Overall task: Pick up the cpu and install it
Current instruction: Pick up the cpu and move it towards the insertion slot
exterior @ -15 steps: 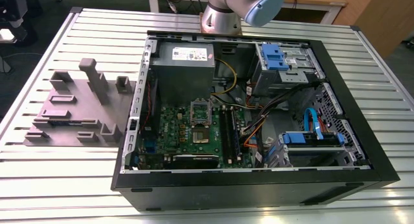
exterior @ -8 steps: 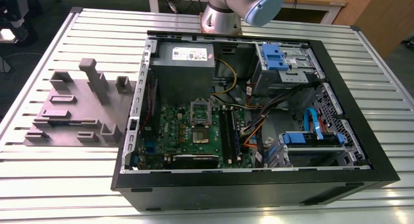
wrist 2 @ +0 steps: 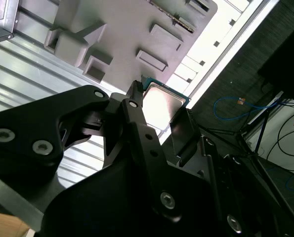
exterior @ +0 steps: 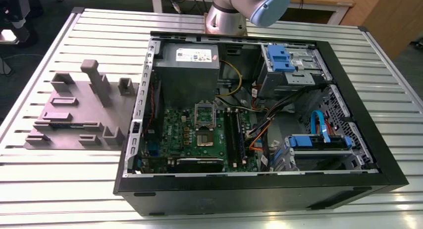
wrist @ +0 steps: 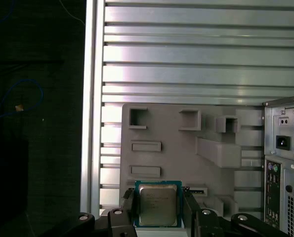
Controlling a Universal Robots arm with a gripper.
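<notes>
Right now we are gripping the cpu (wrist: 157,204) in the jaws. In both wrist views they are pressing on two opposite edges of the chip, one on each side, so we are judging them clenched on it rather than merely flanking it. The chip is turning its dull metal top, with the green rim around it, toward the first wrist camera. In the second wrist view the cpu (wrist 2: 161,106) is catching bright light.

We are judging it lifted. It is hanging over the edge of the grey fixture block (wrist: 186,148) and is not sitting in any of the recesses.

In the exterior view the fixture block (exterior: 76,112) is lying near the surface's (exterior: 377,75) edge on the exterior view's left. The open computer case (exterior: 343,154) is standing just beside it across the middle, and the arm (exterior: 248,11) is rising at the far edge.

The socket frame (exterior: 203,113) is lying on the motherboard (exterior: 177,127) inside the case, well apart from the held chip, with the case wall nearest the fixture between them. The chip is square, so it is offering no long axis. The frame is oblong, and its long side is running from the surface's far edge toward its near edge.

We are reading the pick-up as done and the seating as not yet done.
</notes>
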